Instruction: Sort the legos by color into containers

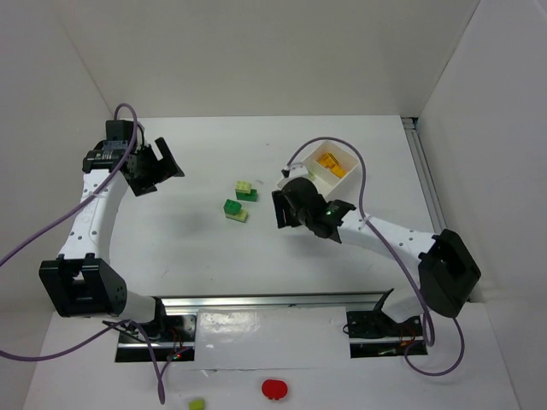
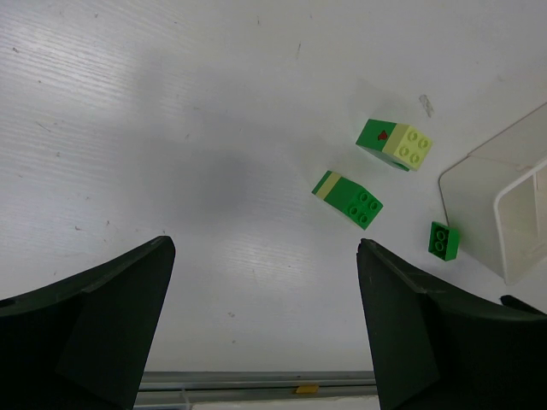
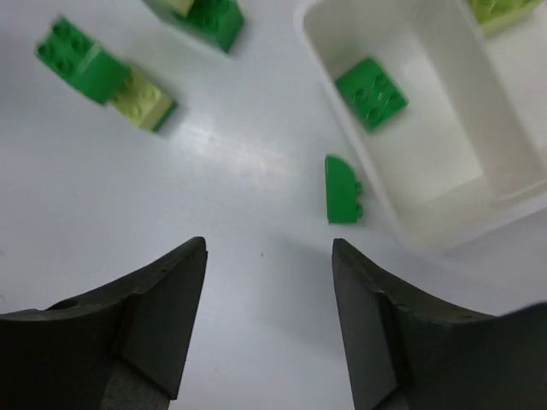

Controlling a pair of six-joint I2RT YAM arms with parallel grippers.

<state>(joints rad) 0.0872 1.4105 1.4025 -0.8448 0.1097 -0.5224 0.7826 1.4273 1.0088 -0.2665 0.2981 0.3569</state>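
Observation:
The white tray (image 3: 444, 235) lies at the upper right of the right wrist view. One compartment holds a dark green brick (image 3: 371, 92), the one beside it a pale lime brick (image 3: 504, 10). From above, orange bricks (image 1: 333, 168) show in the tray (image 1: 335, 147). Another dark green brick (image 3: 344, 190) lies on the table against the tray's outer wall, just ahead of my right gripper (image 3: 269, 248), which is open and empty. Two green-and-lime stacks (image 1: 246, 190) (image 1: 233, 209) sit mid-table. My left gripper (image 2: 265, 256) hovers open and empty at the far left (image 1: 162, 171).
White walls close in the table at the back and sides. A metal rail (image 1: 273, 301) runs along the near edge between the arm bases. In front of it lie a flat red round thing (image 1: 274, 389) and a lime brick (image 1: 197, 404).

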